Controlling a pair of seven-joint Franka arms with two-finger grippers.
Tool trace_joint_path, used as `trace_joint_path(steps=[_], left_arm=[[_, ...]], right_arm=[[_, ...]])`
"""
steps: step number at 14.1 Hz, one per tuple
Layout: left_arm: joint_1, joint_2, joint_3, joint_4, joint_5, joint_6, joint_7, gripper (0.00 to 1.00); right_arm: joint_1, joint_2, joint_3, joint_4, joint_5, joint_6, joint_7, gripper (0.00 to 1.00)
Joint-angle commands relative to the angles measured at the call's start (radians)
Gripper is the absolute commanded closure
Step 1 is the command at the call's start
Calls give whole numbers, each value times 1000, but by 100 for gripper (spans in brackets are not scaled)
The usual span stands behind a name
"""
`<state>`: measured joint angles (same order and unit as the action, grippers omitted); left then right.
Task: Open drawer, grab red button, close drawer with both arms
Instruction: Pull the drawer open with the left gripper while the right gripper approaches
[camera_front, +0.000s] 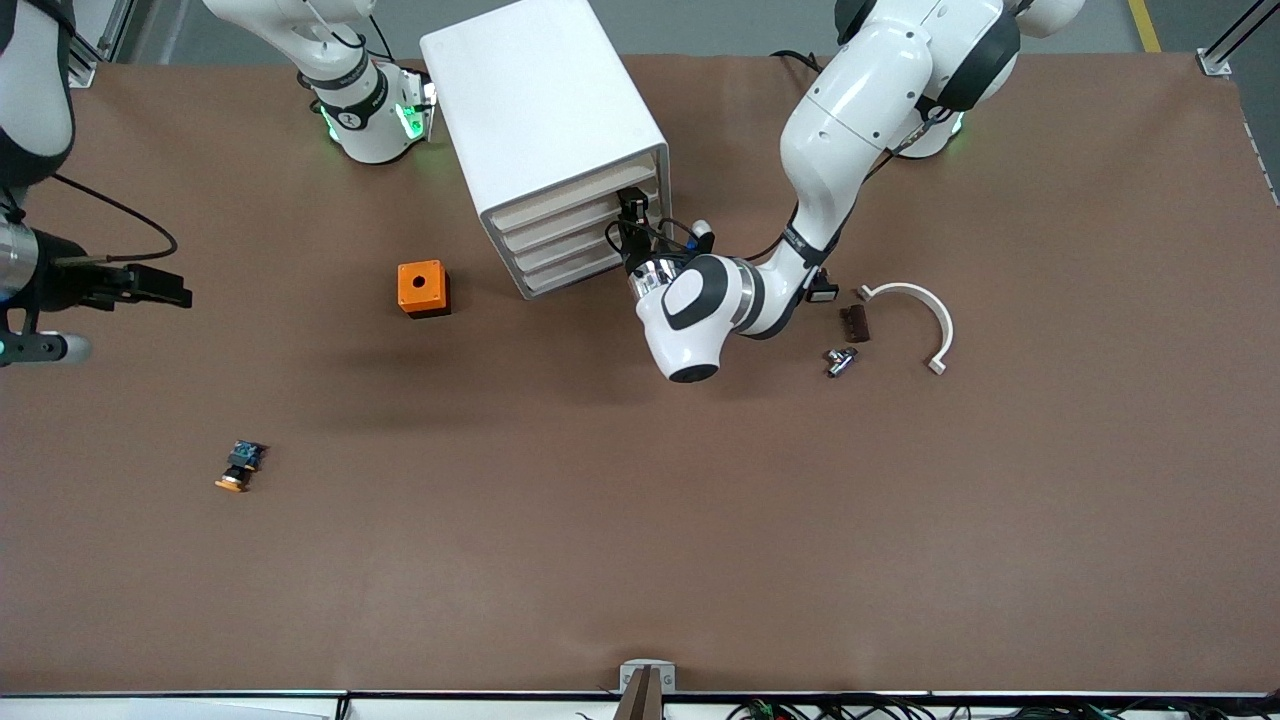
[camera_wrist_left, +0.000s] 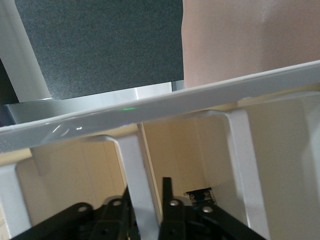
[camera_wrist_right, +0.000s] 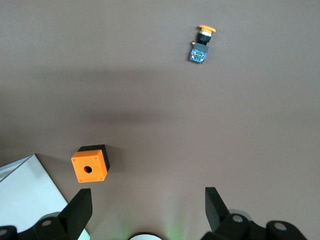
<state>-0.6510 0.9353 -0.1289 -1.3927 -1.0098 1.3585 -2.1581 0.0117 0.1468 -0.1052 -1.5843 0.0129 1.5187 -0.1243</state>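
A white drawer cabinet (camera_front: 555, 140) with four shallow drawers stacked one above another is seen on the brown worktop (camera_front: 640, 520). All four drawers are shown pushed in, and nothing of their contents is visible. The red-capped button cannot be found in any view.

The left claw (camera_front: 632, 225) is placed at the cabinet's front, and in the left wrist view its fingers (camera_wrist_left: 167, 200) are drawn narrow around a white upright handle bar (camera_wrist_left: 137, 190) of a drawer front. The right claw (camera_front: 160, 285) is held in the air over the worktop toward the right arm's end, moving, its fingers (camera_wrist_right: 216, 205) spread wide with nothing between them.

One orange box (camera_front: 422, 288) with a hole in its top is seen on the worktop between the right claw and the cabinet. One orange-capped button (camera_front: 240, 467) lies on its side, nearer the front camera than that box. By the left arm are counted one white curved piece (camera_front: 925, 310), one small dark block (camera_front: 855, 323) and one small metal part (camera_front: 838, 360).

The worktop is covered edge to edge in brown, and a grey floor is visible past its edge.
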Motion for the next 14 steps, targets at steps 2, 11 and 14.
trace_joint_path(steps=[2, 11, 14], left_arm=[[37, 39, 5, 14, -21, -13, -34, 86], [175, 43, 9, 24, -92, -13, -35, 93], [218, 42, 9, 24, -92, -13, -37, 93]], right_arm=[[-1, -10, 12, 23, 10, -9, 61, 0], [270, -20, 15, 7, 77, 0, 779, 0], [339, -20, 15, -8, 85, 58, 888, 0]])
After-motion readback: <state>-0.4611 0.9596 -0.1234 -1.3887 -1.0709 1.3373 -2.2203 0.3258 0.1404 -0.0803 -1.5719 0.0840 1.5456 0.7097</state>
